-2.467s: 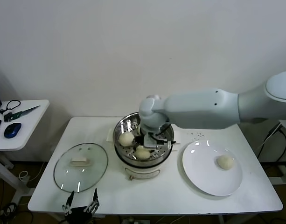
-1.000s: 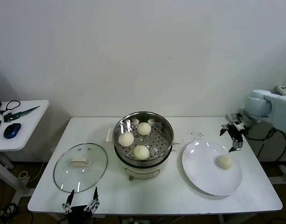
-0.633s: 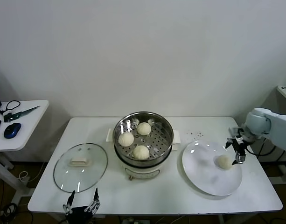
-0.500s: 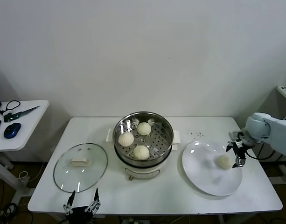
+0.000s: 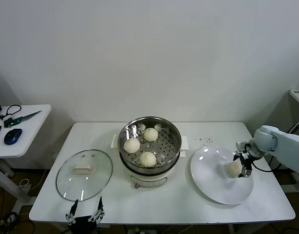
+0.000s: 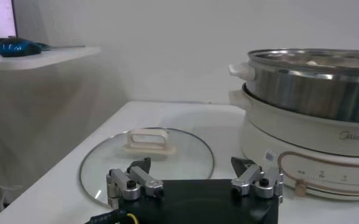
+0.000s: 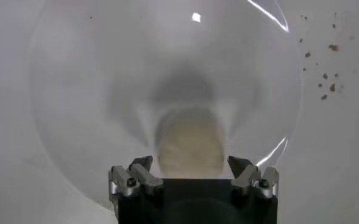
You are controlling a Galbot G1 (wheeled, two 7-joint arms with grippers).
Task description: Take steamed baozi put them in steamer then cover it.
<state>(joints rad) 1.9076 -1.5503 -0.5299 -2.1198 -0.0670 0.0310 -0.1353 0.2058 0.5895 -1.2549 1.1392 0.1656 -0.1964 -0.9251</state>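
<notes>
Three steamed baozi (image 5: 148,158) lie on the perforated tray inside the steamer (image 5: 177,146) at mid-table. One more baozi (image 5: 232,169) rests on the white plate (image 5: 212,183) to the right. My right gripper (image 5: 241,165) is down at that baozi and open. The baozi (image 7: 190,143) sits between its fingertips (image 7: 141,163) with a gap on each side. The cover (image 5: 84,174) lies flat on the table left of the steamer, with its white handle (image 6: 145,141) on top. My left gripper (image 5: 85,210) waits open at the table's front left edge.
Dark crumbs (image 5: 205,141) dot the table behind the plate. A small side table (image 5: 17,131) at far left carries a blue mouse (image 5: 12,136) and cables. In the left wrist view the steamer's base (image 6: 313,146) stands close on one side.
My right arm left the steamer, swung out to the right and came down onto the plate, so its open jaws now straddle the baozi. The left arm has not moved.
</notes>
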